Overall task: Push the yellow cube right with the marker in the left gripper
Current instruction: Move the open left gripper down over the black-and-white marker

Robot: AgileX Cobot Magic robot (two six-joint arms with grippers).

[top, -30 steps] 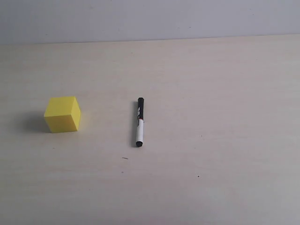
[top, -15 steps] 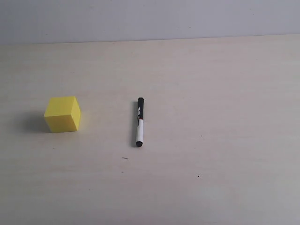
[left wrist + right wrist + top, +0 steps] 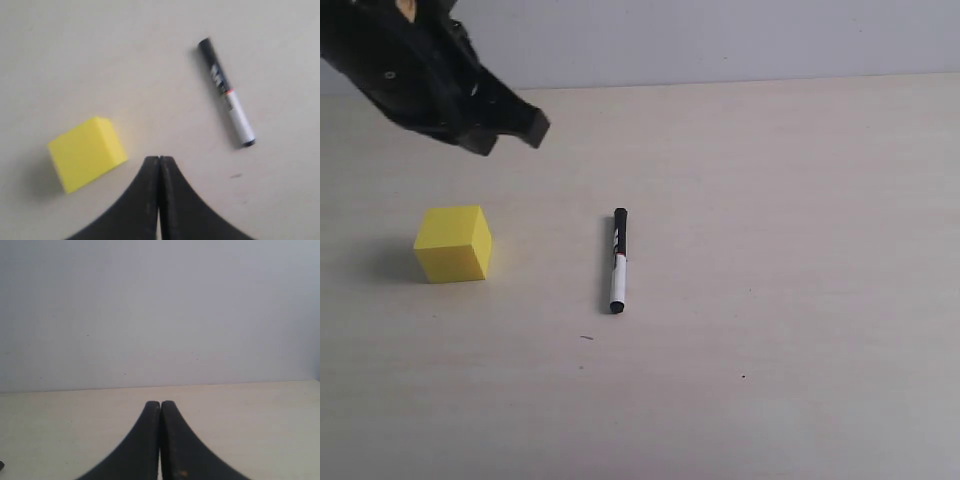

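The yellow cube (image 3: 453,244) sits on the pale table at the left; the left wrist view shows it too (image 3: 86,153). The marker (image 3: 618,260), white barrel with black cap, lies loose on the table to the cube's right, pointing front to back, also seen from the left wrist (image 3: 227,92). My left gripper (image 3: 525,128) hangs above the table behind the cube, holding nothing. Its fingers are pressed together (image 3: 159,159), shut and empty. My right gripper (image 3: 160,403) is shut and empty, facing the wall; it does not appear in the exterior view.
A pale grey wall (image 3: 720,40) rises behind the table's far edge. A few tiny dark specks (image 3: 743,376) mark the tabletop near the front.
The left arm has come into the exterior view at the upper left, above and behind the cube. Cube and marker have not moved.
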